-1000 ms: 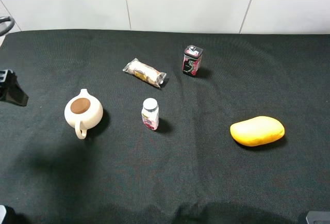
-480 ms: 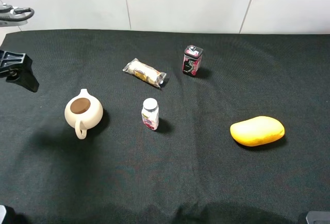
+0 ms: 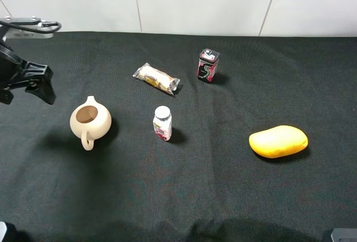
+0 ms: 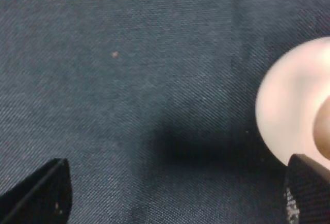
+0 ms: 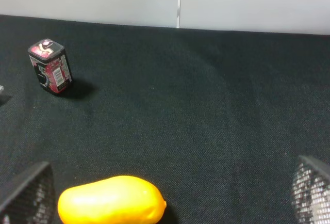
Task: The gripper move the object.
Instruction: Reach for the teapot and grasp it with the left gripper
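Observation:
The cream-beige teapot point(image 3: 90, 121) stands upright on the black cloth at the left, handle toward the front, brown opening up. My left gripper point(image 3: 28, 88) hovers to its left and slightly behind, apart from it, jaws open and empty. In the left wrist view the teapot's round body point(image 4: 294, 115) shows beside one finger of the left gripper point(image 4: 172, 198). My right gripper point(image 5: 170, 198) is open and empty, raised at the front right, with only a corner point(image 3: 340, 235) showing in the high view.
A white-capped bottle point(image 3: 162, 123) stands right of the teapot. A wrapped snack point(image 3: 156, 78) and a small red-black tin point(image 3: 208, 65) lie behind it. A yellow mango shape point(image 3: 278, 141) lies at the right, also in the right wrist view point(image 5: 111, 201).
My left gripper has come in from the left edge, moving right toward the teapot. The teapot and the other objects have not moved.

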Action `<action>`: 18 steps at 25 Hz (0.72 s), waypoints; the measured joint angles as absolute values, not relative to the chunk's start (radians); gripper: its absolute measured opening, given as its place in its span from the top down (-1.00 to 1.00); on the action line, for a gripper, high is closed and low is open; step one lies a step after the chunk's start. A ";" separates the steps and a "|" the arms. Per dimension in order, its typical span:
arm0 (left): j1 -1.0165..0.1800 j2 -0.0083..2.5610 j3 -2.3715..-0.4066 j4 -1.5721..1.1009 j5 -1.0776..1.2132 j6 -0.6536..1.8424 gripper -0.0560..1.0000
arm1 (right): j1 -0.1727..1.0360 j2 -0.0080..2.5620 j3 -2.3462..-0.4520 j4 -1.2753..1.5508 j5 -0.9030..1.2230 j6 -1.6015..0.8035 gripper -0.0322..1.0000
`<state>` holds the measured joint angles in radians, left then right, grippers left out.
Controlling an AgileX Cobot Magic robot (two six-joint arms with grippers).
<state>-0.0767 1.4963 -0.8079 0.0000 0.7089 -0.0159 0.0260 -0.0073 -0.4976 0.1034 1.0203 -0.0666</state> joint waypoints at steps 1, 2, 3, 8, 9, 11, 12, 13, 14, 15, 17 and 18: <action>-0.090 1.500 -0.810 0.000 0.709 -0.016 -0.73 | 0.026 -0.007 -0.498 0.103 1.020 -0.067 -0.41; -0.102 1.502 -0.811 0.000 0.710 -0.016 -0.73 | 0.026 -0.007 -0.498 0.103 1.020 -0.067 -0.41; -0.114 1.503 -0.811 0.000 0.710 -0.016 -0.73 | 0.026 -0.007 -0.498 0.103 1.020 -0.067 -0.41; -0.169 1.503 -0.811 0.013 0.710 -0.016 -0.73 | 0.026 -0.007 -0.498 0.103 1.020 -0.067 -0.41; -0.180 1.503 -0.811 0.014 0.711 -0.016 -0.73 | 0.026 -0.007 -0.498 0.103 1.020 -0.067 -0.41; -0.198 1.503 -0.811 0.014 0.714 -0.017 -0.73 | 0.026 -0.007 -0.498 0.103 1.020 -0.067 -0.41; -0.208 1.503 -0.811 0.014 0.716 -0.017 -0.73 | 0.026 -0.007 -0.498 0.103 1.020 -0.067 -0.41; -0.217 1.503 -0.811 0.014 0.717 -0.017 -0.73 | 0.026 -0.007 -0.498 0.103 1.020 -0.067 -0.41; -0.226 1.503 -0.811 0.014 0.717 -0.017 -0.73 | 0.026 -0.007 -0.498 0.103 1.020 -0.067 -0.41; -0.234 1.503 -0.811 0.015 0.719 -0.017 -0.73 | 0.026 -0.007 -0.498 0.103 1.020 -0.067 -0.41; -0.249 1.503 -0.811 0.015 0.722 -0.017 -0.73 | 0.026 -0.007 -0.498 0.103 1.020 -0.067 -0.41; -0.251 1.503 -0.811 0.015 0.722 -0.016 -0.73 | 0.026 -0.007 -0.498 0.103 1.020 -0.067 -0.41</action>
